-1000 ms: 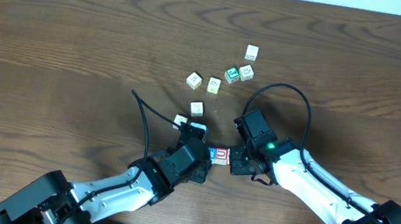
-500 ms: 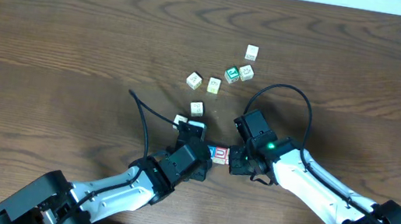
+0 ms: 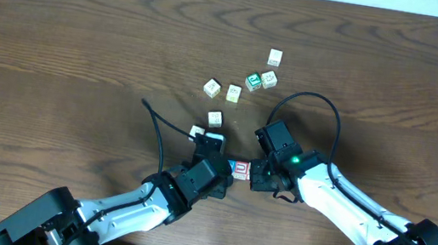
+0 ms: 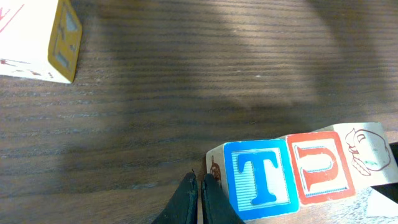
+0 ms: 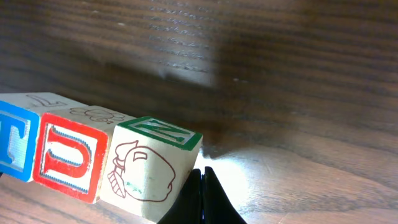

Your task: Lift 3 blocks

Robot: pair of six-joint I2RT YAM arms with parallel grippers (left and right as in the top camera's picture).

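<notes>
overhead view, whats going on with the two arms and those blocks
The two arms are squeezing a row of three blocks between them. The shut left pincer presses the blue T block, the shut right pincer the cream block, with the red U block in the middle. Loose cubes lie farther off.

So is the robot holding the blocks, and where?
Neither gripper has a block between its fingers; both are shut. The left gripper meets the blue block's outer end, the right gripper the cream block's, apparently pinching the row between them.
</notes>
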